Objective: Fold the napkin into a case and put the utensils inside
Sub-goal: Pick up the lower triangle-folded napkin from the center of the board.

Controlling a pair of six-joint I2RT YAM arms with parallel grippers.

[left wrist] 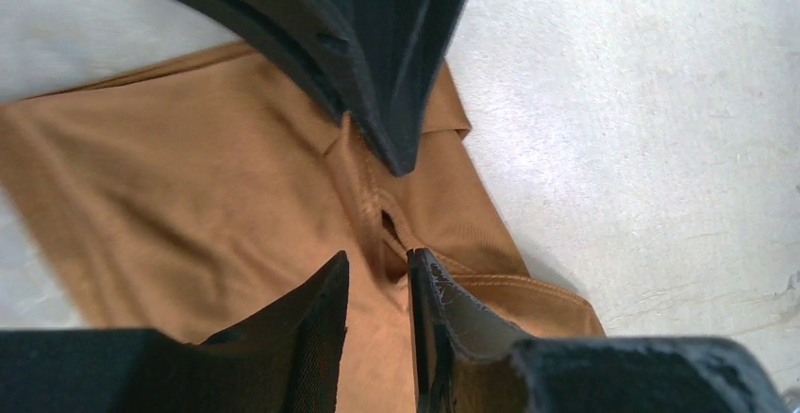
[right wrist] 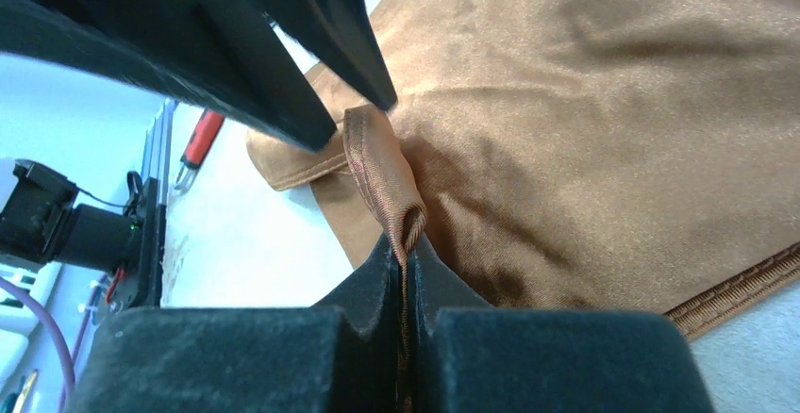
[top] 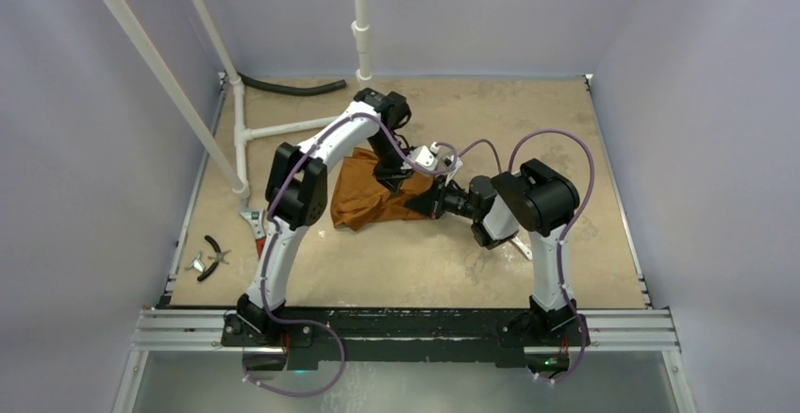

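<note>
- Plainly, the napkin lies mostly spread flat, with creases and a raised ridge, near the middle of the worktop, between the two arms.
- Right pincer: the jaws are pressed together on a raised fold of the napkin's hemmed edge. The cloth stands up from between the tips as a narrow loop.
- Left pincer: the jaws stand a narrow gap apart, with the tips right at the other end of that same ridge of cloth. In the right wrist view its fingers sit just above the end of the fold, and no cloth looks clamped between them.
- The two pincers face each other tip to tip and close together. In the overhead view they are over the right-hand part of the napkin, with the ridge running from one to the other.
- The rest of the cloth spreads out on the worktop to the left, creased and slightly shiny.
- A red-handled tool lies on the worktop beyond a corner of the napkin, not touching it.
- Black pliers lie near the left edge of the worktop, well apart from the napkin.
</note>
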